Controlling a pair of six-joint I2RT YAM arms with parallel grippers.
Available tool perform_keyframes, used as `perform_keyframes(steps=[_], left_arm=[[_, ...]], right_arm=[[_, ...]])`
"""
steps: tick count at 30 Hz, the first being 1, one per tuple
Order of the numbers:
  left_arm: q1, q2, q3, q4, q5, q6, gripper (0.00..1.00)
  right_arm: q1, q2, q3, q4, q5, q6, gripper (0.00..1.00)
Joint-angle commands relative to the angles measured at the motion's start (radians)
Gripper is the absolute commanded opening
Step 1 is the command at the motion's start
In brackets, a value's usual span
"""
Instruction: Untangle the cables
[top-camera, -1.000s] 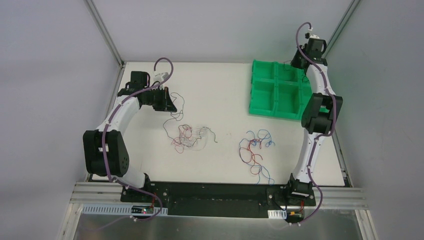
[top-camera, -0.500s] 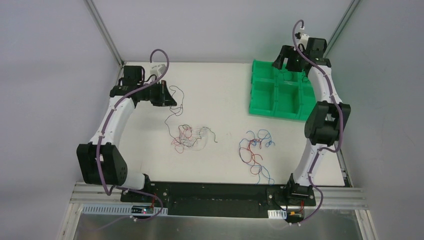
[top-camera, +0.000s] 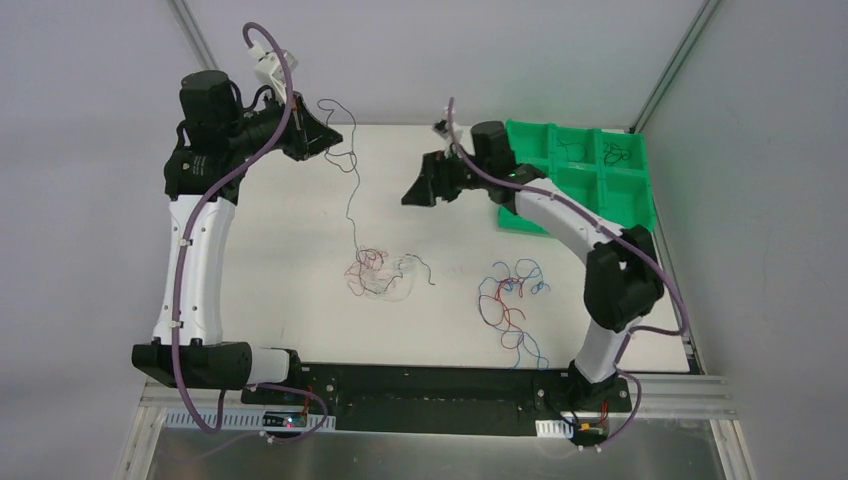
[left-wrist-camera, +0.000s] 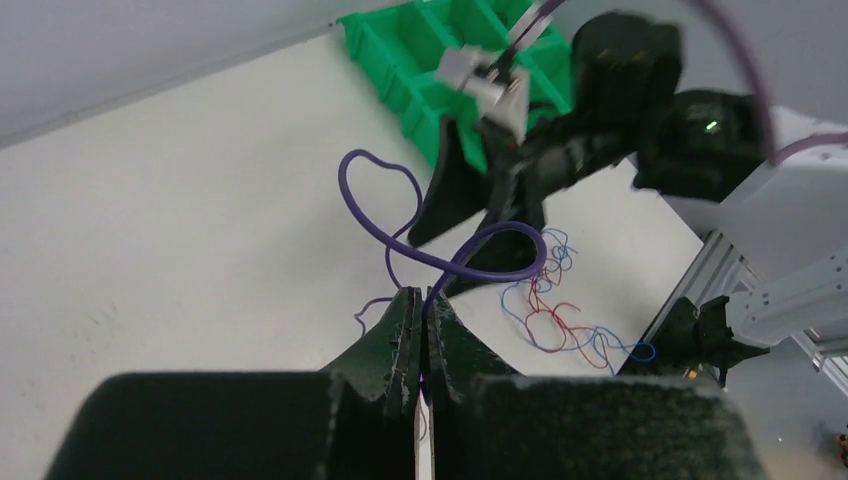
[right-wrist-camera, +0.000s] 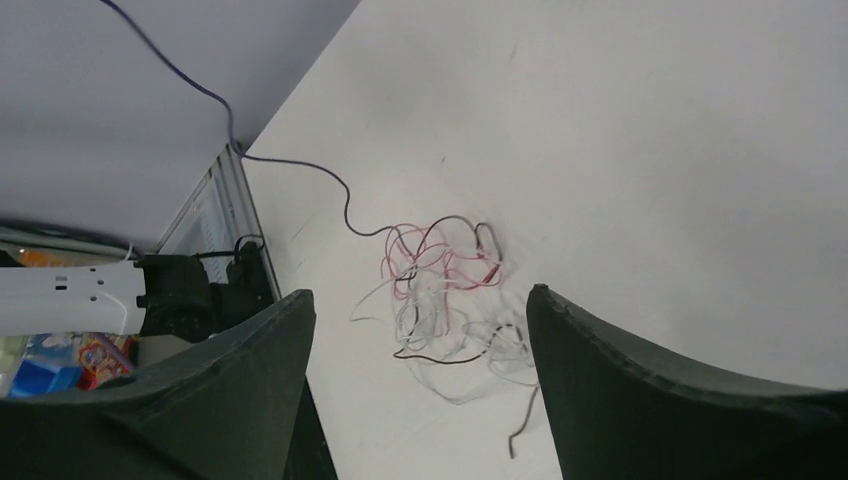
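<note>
Two jaws of the left gripper (left-wrist-camera: 421, 318) pinch tight on one dark purple cable (left-wrist-camera: 480, 275), held high; it trails down into the reddish tangle (top-camera: 380, 275) on the table (top-camera: 450, 240). The right gripper (right-wrist-camera: 418, 295) gapes wide, facing that tangle, with the red-blue bunch (top-camera: 510, 300) lying nearby.

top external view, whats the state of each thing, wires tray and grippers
left gripper: shut on thin purple wire, raised
thin purple wire: hangs down into tangle
red, black and whitish wire tangle: bunched on table
red and blue wire bunch: tangled on table, untouched
right gripper: open, empty
green plastic bin tray: dark wires in a far compartment
</note>
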Motion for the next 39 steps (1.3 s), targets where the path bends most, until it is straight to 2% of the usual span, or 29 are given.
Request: perform_keyframes(steps=[1, 4, 9, 15, 16, 18, 19, 24, 29, 31, 32, 34, 35, 37, 39], left_arm=[[-0.004, -0.014, 0.087, 0.023, 0.017, -0.039, 0.0], [-0.004, 0.0, 0.17, 0.03, -0.01, -0.041, 0.0], [0.0, 0.015, 0.282, 0.031, -0.042, -0.042, 0.0], [0.011, 0.048, 0.481, 0.033, -0.285, 0.026, 0.0], [0.011, 0.059, 0.503, 0.036, -0.332, 0.041, 0.0], [0.011, 0.08, 0.573, 0.044, -0.417, 0.091, 0.0], [0.012, 0.086, 0.587, 0.047, -0.447, 0.118, 0.0], [0.008, 0.058, 0.515, 0.061, -0.599, 0.291, 0.0], [0.01, -0.009, 0.354, 0.113, -0.597, 0.381, 0.0], [0.011, -0.012, 0.335, 0.123, -0.617, 0.39, 0.0], [0.013, -0.013, 0.332, 0.123, -0.607, 0.369, 0.0], [0.052, -0.026, 0.307, 0.119, -0.469, 0.264, 0.0], [0.06, -0.037, 0.282, 0.12, -0.372, 0.205, 0.0], [0.062, -0.061, 0.223, 0.144, -0.214, 0.073, 0.0], [0.063, -0.086, 0.142, 0.218, -0.121, -0.093, 0.0]], right_arm=[[0.101, 0.143, 0.003, 0.072, 0.025, 0.085, 0.77], [0.153, 0.212, 0.001, 0.023, 0.035, 0.067, 0.67], [0.221, 0.266, -0.041, -0.075, 0.103, -0.074, 0.45], [0.255, 0.282, -0.075, -0.244, 0.173, -0.254, 0.23], [0.257, 0.284, -0.078, -0.271, 0.179, -0.279, 0.18], [0.259, 0.28, -0.088, -0.322, 0.195, -0.319, 0.02], [0.26, 0.276, -0.092, -0.342, 0.205, -0.337, 0.0], [0.252, 0.217, -0.143, -0.437, 0.202, -0.409, 0.0], [0.249, 0.127, -0.203, -0.448, 0.131, -0.468, 0.0], [0.248, 0.104, -0.199, -0.449, 0.115, -0.48, 0.0], [0.248, 0.094, -0.184, -0.458, 0.105, -0.486, 0.07], [0.243, 0.068, -0.133, -0.474, 0.077, -0.47, 0.44], [0.237, 0.05, -0.103, -0.468, 0.067, -0.449, 0.57], [0.218, 0.007, -0.038, -0.409, 0.047, -0.382, 0.67], [0.203, -0.027, 0.026, -0.323, 0.046, -0.298, 0.73]])
